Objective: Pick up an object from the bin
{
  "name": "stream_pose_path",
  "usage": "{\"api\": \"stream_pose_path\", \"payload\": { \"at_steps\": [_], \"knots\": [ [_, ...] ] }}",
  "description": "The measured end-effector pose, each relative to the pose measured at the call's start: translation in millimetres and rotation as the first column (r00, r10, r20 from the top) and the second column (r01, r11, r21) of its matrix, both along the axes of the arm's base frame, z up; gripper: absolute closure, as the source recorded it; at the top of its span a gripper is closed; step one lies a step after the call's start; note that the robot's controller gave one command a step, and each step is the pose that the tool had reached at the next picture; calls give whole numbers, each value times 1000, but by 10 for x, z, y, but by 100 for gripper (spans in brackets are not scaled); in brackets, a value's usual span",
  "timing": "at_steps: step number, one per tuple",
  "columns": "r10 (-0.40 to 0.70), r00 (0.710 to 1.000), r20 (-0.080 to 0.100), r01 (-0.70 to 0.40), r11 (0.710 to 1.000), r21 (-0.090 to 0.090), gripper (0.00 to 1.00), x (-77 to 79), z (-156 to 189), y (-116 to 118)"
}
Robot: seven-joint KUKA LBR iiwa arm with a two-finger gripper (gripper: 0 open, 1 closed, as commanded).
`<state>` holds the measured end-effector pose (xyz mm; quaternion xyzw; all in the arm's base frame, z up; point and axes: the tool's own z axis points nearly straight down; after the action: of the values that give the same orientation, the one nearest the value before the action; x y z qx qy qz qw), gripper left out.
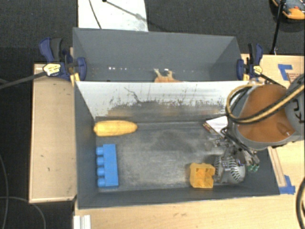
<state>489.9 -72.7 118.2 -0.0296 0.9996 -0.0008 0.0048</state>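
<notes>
Yellow block (201,175) | 5 o'clock of bin (162,151) floor, near front wall | gripper (228,168) low at block's 3 o'clock, just beside; contact unclear | pincer apart or together: cannot tell | yellow corn cob (115,128) at 9 o'clock | blue studded brick (107,166) at 8 o'clock, both well apart from gripper
</notes>
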Motion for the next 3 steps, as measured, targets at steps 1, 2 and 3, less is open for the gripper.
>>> {"api": "stream_pose_path", "payload": {
  "at_steps": [1,2,3],
  "knots": [
    [-32,999,-6,32,999,2,100,-89,-470,-72],
    [-31,1000,-6,31,1000,1,100,-89,-470,-72],
    [-42,999,-7,42,999,1,100,-71,618,44]
  ]
}}
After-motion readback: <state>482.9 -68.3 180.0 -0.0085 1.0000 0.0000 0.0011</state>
